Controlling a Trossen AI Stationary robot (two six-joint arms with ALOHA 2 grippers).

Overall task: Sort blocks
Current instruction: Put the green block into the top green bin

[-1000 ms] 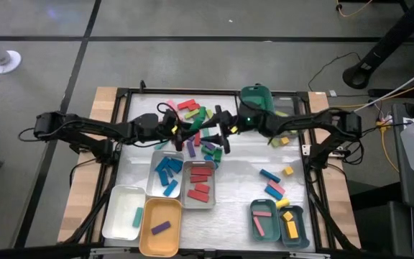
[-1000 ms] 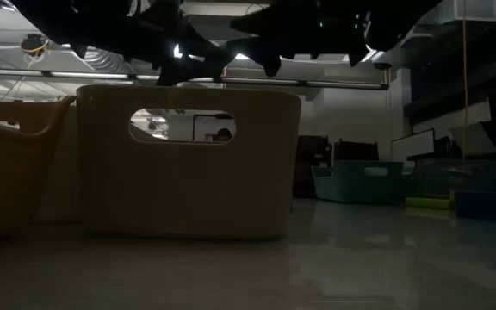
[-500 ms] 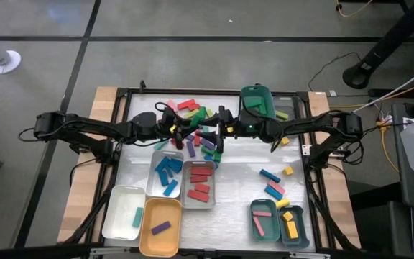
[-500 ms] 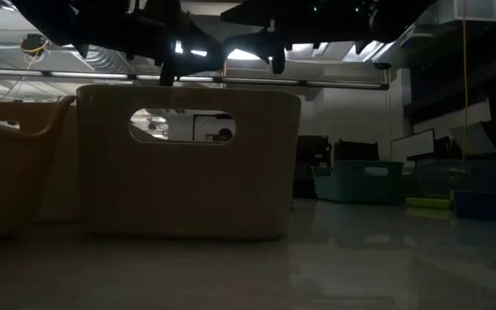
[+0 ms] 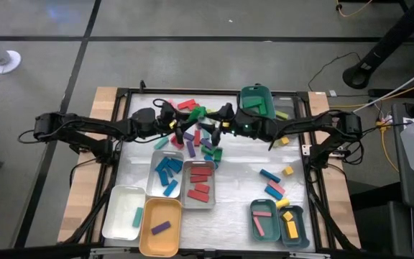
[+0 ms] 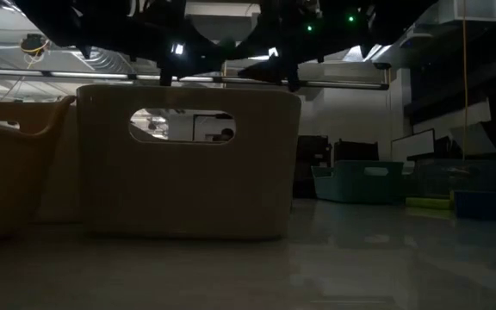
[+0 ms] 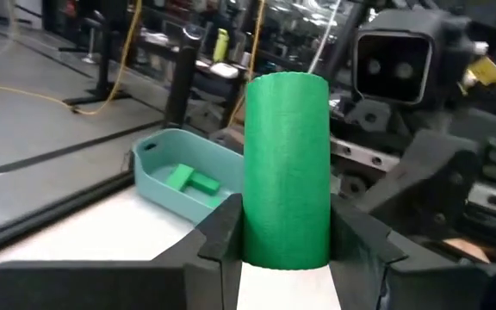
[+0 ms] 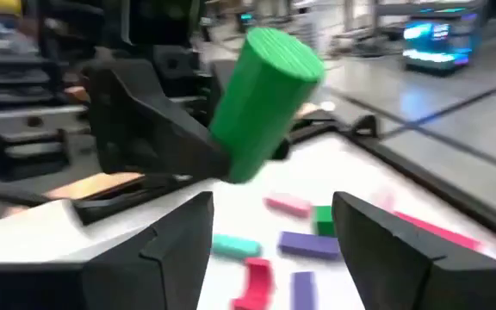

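Handover position is now reached above the loose pile in the upper middle of the high view. The left gripper (image 7: 284,245) clamps a green block (image 7: 287,168) between its fingers, standing upright in the left wrist view; the same block shows tilted in the right wrist view. The right gripper (image 8: 274,226) holds nothing, its fingers spread wide with the green block just ahead of them.

Compared with a second ago, the right gripper has drawn back toward the upper centre of the high view, to just beside the left gripper (image 5: 172,122). By judgement, a pass of the block between arms is being set up, or the right arm is clearing the way.

Sorted blocks already lie in the grey trays (image 5: 190,170), the orange tray (image 5: 149,237), the white tray (image 5: 117,216) and the teal trays (image 5: 256,234).

Contact between the block and the right fingers cannot be confirmed. The low view shows only dark silhouettes above a tray wall (image 6: 188,172).
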